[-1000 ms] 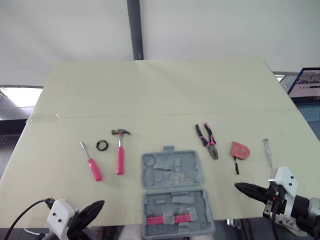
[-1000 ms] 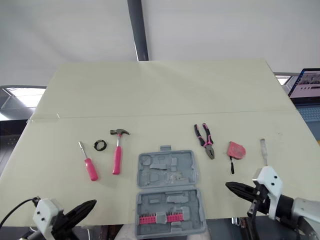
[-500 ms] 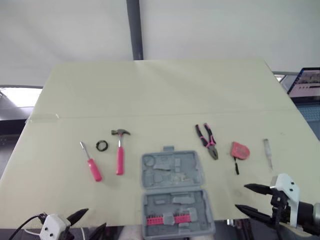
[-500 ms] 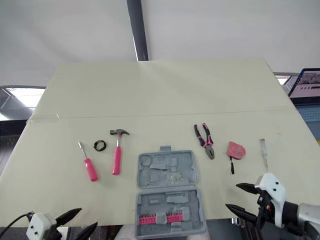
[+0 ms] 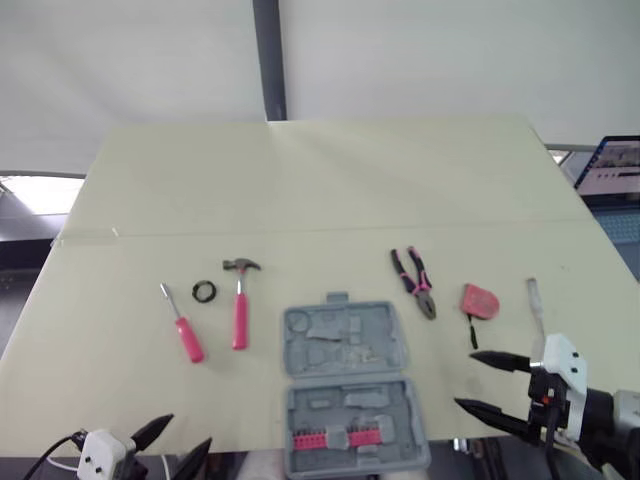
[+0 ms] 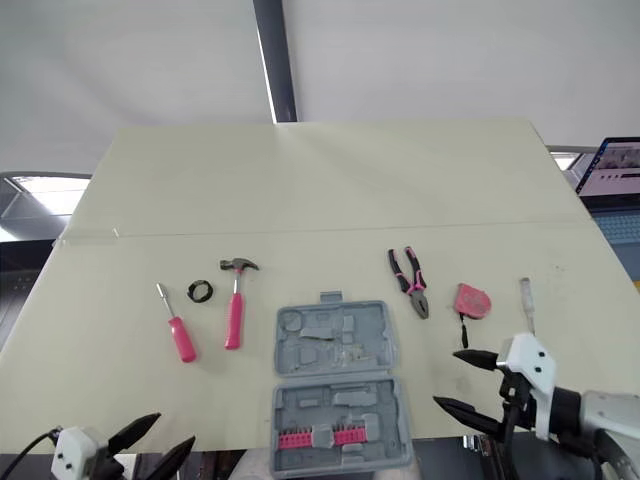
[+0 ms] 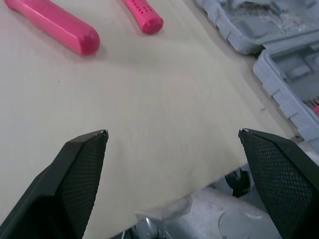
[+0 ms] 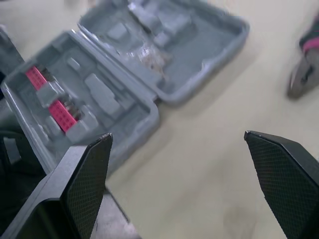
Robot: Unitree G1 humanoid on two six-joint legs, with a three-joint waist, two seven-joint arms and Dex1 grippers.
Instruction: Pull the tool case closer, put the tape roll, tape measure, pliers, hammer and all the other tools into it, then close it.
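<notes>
Six loose items on tabletop (image 5: 320, 180), none packed: screwdriver (image 5: 182, 325), tape roll (image 5: 204, 291), hammer (image 5: 240, 305) left of tool case (image 5: 345, 345); pliers (image 5: 415, 283), tape measure (image 5: 480, 301), slim grey driver (image 5: 535, 305) right of it. Case open at near edge, centre, holding only pink bits (image 5: 335, 438). Left tool (image 5: 188, 432) at near-left edge, right tool (image 5: 465, 379) near-right beside case: both spread wide, empty. Judged: packing not begun; closing outstanding.

Tool case (image 5: 346, 385) between hammer (image 5: 240, 301), pliers (image 5: 414, 281)
</notes>
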